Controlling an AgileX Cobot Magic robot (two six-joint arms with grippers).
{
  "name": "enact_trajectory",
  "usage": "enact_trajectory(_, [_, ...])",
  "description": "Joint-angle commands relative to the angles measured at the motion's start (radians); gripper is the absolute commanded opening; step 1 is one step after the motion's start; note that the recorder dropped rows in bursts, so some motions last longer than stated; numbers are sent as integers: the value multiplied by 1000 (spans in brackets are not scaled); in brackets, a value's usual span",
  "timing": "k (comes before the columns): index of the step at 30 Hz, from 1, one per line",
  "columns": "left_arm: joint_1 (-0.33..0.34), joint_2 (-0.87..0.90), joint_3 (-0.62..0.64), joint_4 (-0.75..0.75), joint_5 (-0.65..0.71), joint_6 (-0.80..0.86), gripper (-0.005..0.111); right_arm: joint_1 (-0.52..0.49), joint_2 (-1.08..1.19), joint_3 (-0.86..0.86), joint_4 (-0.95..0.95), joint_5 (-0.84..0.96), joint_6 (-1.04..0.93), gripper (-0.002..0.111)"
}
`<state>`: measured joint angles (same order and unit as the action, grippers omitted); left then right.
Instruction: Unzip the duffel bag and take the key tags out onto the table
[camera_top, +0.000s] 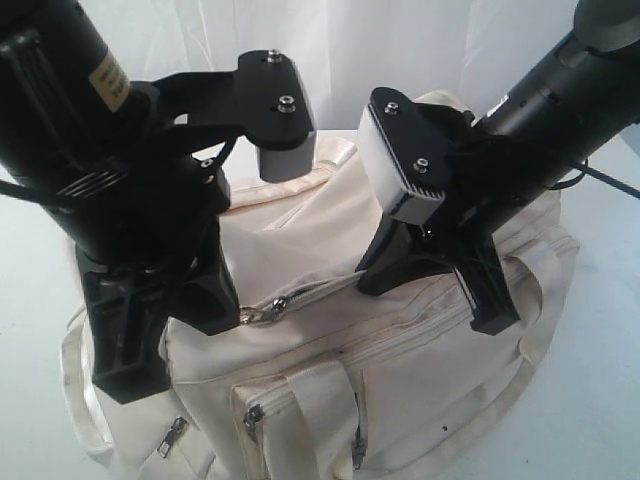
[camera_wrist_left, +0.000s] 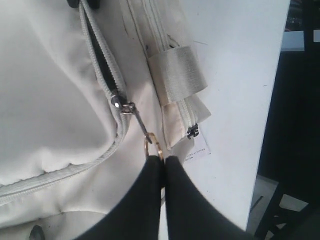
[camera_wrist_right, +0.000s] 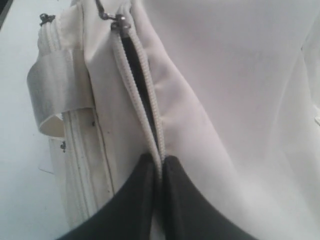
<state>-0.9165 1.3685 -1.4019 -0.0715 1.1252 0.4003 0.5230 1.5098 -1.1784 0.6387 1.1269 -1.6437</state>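
Step in hand: opening the main zipper of the duffel bag (camera_top: 400, 390); judged barely begun, with only a short dark gap (camera_wrist_right: 131, 60) behind the slider (camera_wrist_left: 117, 101).
Bag position: on the white tabletop (camera_top: 610, 420), filling the exterior view from centre to 6 o'clock.
Left claw (camera_wrist_left: 162, 159): pinched shut on the brass pull ring (camera_wrist_left: 152, 144), toward 9 o'clock of centre.
Right claw (camera_wrist_right: 159, 159): closed on the zipper tape at the gap's other end, toward 3 o'clock.
Key tags: not visible; presumably inside.
Technique: draw the ring along the teeth, following the track's bend, while the right claw anchors the tape taut.
Risk: a sideways pull may slip the ring or lift the bag.
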Motion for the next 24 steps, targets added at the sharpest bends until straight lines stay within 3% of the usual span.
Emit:
enact_trajectory(1, [-3, -13, 6, -11, 96, -12, 0, -3, 2, 5, -48, -8, 11, 0])
enact_trajectory(11, [-3, -19, 116, 72, 96, -53, 0, -3, 2, 5, -50, -8, 27, 0])
enact_trajectory(18, [-3, -56, 151, 219, 96, -135, 0, -3, 2, 5, -56, -8, 27, 0])
enact_trajectory(24, [-3, -137, 151, 199, 96, -161, 0, -3, 2, 5, -83, -8, 52, 0])
